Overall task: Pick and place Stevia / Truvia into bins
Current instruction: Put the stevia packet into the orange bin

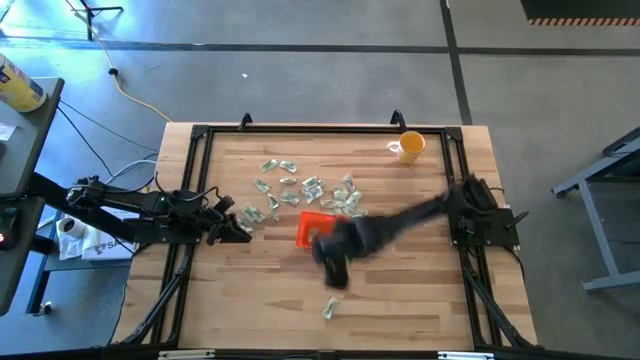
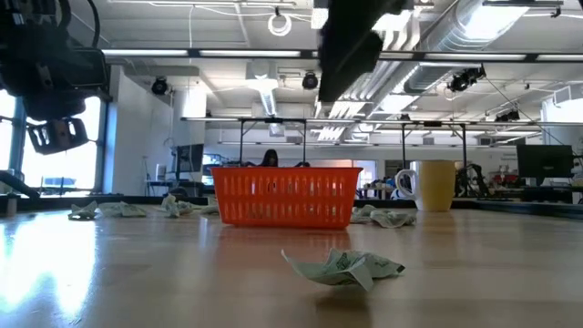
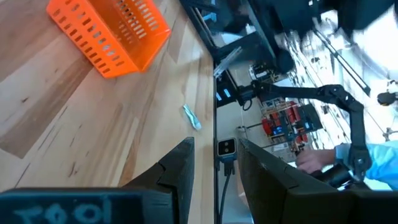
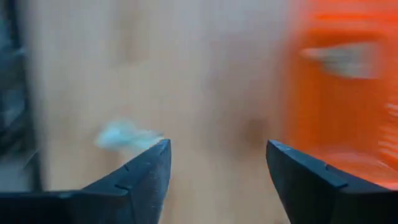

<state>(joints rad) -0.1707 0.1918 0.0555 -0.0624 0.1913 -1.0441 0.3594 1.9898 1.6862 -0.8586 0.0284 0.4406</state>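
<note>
Several pale green and white sachets lie scattered on the wooden table, toward its far middle. One more sachet lies alone near the front edge. The orange bin stands at the table's middle. My right gripper hangs above the table just in front of the bin, open and with nothing between its fingers; its picture is blurred. My left gripper waits at the left edge, open and empty.
A yellow cup stands at the far right of the table. A black frame runs around the tabletop. Bare wood lies between the bin and the front edge, apart from the lone sachet.
</note>
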